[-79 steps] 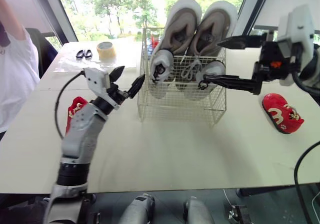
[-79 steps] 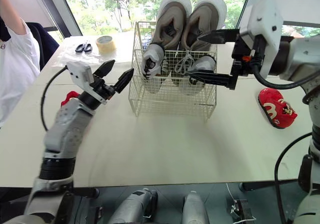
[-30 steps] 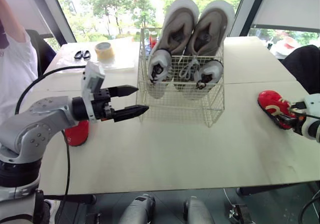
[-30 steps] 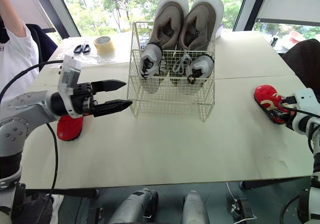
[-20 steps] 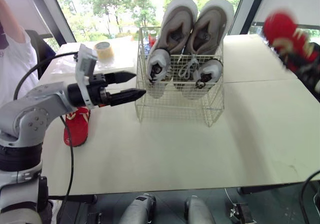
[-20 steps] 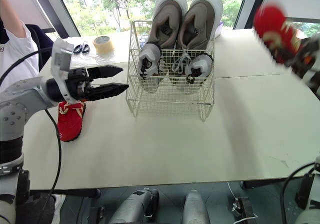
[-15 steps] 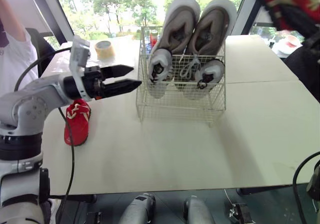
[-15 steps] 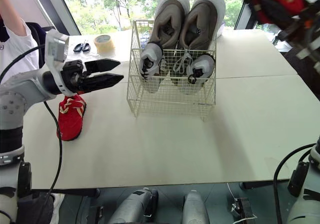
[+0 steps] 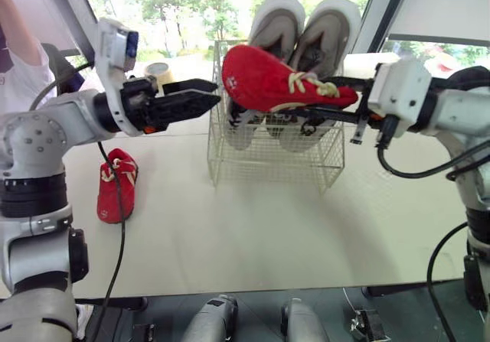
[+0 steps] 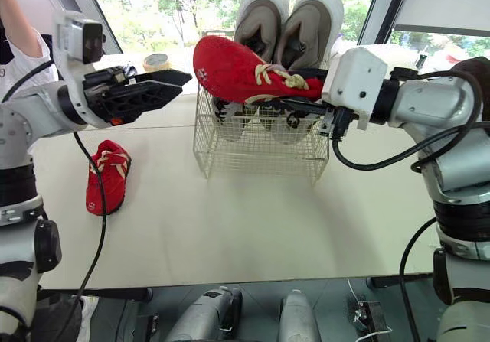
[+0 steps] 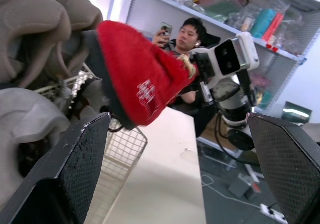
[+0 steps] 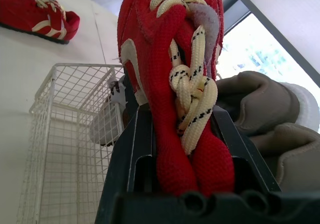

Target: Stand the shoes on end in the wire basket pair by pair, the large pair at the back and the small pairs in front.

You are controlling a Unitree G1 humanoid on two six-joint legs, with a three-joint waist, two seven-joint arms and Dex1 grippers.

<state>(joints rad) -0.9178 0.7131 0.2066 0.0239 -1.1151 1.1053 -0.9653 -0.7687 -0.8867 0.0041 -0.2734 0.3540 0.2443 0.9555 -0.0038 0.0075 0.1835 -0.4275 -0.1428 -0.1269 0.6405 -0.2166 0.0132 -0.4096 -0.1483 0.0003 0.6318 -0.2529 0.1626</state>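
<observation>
My right gripper (image 9: 302, 101) is shut on a red shoe (image 9: 268, 78) with cream laces. It holds the shoe on its side in the air in front of the top of the wire basket (image 9: 268, 158), toe to the left. Two large beige shoes (image 9: 306, 36) stand on end at the basket's back, and a small grey-white pair (image 9: 239, 124) stands in front of them, partly hidden. My left gripper (image 9: 217, 97) is open, just left of the basket, fingers aimed at the held shoe's toe. The other red shoe (image 9: 116, 185) lies on the table at the left.
A tape roll (image 10: 157, 60) sits on the table behind my left arm. A person in a white top (image 9: 15, 59) stands at the far left. Another person (image 11: 187, 31) sits beyond the table's right end. Bare tabletop (image 9: 253, 227) stretches in front of the basket.
My right gripper has lifted the red shoe off the table at the right and swung it left to the basket's top. My left arm rose and drew back, still open.
</observation>
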